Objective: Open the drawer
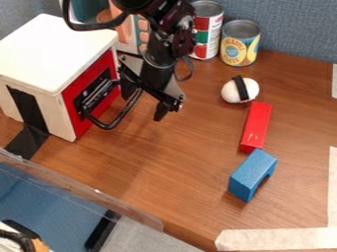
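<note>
Hanging beside the drawer handle [109, 126], the gripper [143, 105] points down, fingers [160, 112] apart.

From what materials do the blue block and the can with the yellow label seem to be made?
The blue block looks like painted wood, with flat faces and soft sheen, though plastic is possible. The can looks metal: its bare grey rim and lid shine, around a printed label, probably paper.

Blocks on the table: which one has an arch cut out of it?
The blue block, with a curved hollow in its right side; the red block is a plain, straight bar.
</note>
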### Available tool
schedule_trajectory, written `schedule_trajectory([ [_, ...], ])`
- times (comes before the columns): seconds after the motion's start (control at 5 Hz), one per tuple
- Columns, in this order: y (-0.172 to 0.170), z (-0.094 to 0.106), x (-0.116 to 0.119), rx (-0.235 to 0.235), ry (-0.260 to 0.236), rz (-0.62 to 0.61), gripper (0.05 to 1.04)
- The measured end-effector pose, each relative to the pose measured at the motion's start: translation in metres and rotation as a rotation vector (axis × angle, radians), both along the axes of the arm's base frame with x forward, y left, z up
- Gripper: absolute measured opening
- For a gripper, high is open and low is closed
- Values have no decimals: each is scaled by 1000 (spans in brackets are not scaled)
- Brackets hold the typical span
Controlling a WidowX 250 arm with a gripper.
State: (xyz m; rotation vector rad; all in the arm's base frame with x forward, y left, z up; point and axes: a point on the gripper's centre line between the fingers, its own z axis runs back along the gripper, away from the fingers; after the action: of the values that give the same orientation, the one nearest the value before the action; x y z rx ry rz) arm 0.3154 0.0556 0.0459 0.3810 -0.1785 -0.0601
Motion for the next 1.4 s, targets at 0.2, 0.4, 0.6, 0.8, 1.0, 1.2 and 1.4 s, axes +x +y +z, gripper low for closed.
schedule_trajectory([
  [0.2,8,-2,-2,-3,6,22,957],
  [0.4,16,-10,-3,-20,26,55,667],
  [0.6,16,-12,-5,-41,33,64,356],
  [0.8,14,-12,-7,-74,48,87,162],
  [1.0,9,-12,-9,-124,73,103,125],
  [1.2,-3,-8,-5,-185,88,123,123],
  [1.4,-12,-9,-1,-247,126,143,123],
])
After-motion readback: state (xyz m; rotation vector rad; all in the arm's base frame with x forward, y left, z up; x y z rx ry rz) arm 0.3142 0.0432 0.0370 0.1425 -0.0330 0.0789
